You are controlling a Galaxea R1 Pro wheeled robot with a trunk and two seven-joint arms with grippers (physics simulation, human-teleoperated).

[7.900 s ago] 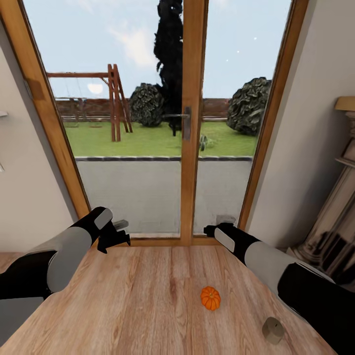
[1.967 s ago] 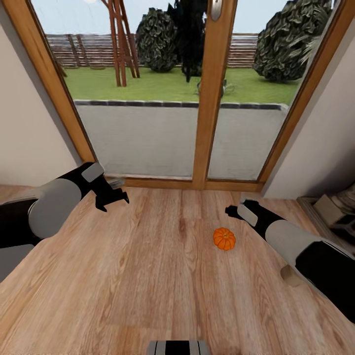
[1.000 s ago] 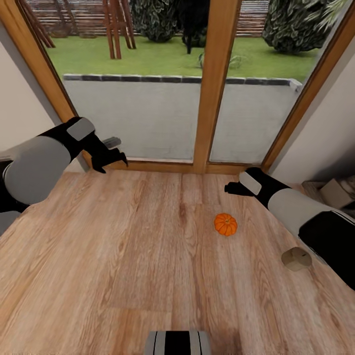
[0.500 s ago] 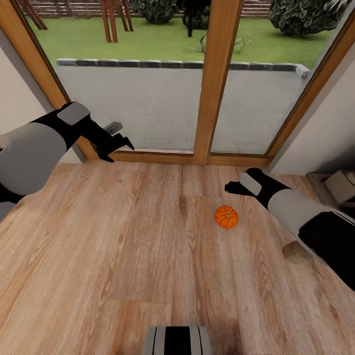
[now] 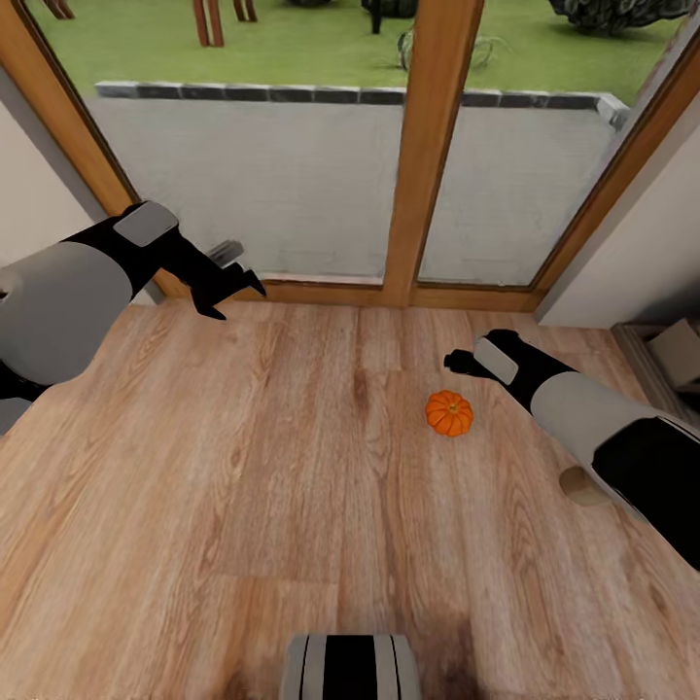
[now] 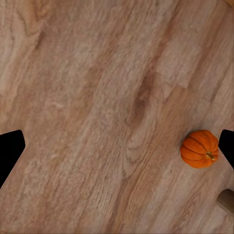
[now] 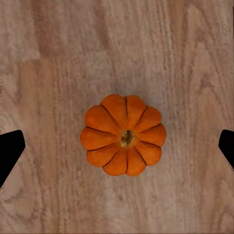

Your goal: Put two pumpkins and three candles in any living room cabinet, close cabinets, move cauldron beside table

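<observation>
My right gripper (image 7: 117, 146) stands wide open with nothing in it, one dark fingertip (image 7: 9, 148) at each edge of my wrist view and the pumpkin (image 7: 123, 134) lying on the wooden floor (image 7: 58, 58) almost midway between them, stem up, well below my pads. In the head view that gripper (image 5: 463, 363) hangs just beyond the pumpkin (image 5: 449, 412), on the glass-door (image 5: 428, 146) side. My left gripper (image 5: 231, 287) is also spread wide and empty, held well away from the pumpkin, over bare boards near the door frame.

The risks as I judge them: the pumpkin is round and ribbed, so if I descend off-centre one finger could nudge it and send it rolling. Closing too high would let it squirt out (the crown slopes away from the pads). A candle (image 5: 581, 485) lies partly hidden behind my right forearm, which could knock it.

Compared with half a second ago, the view has tipped further down; the pumpkin has not moved and my arms have hardly shifted.
</observation>
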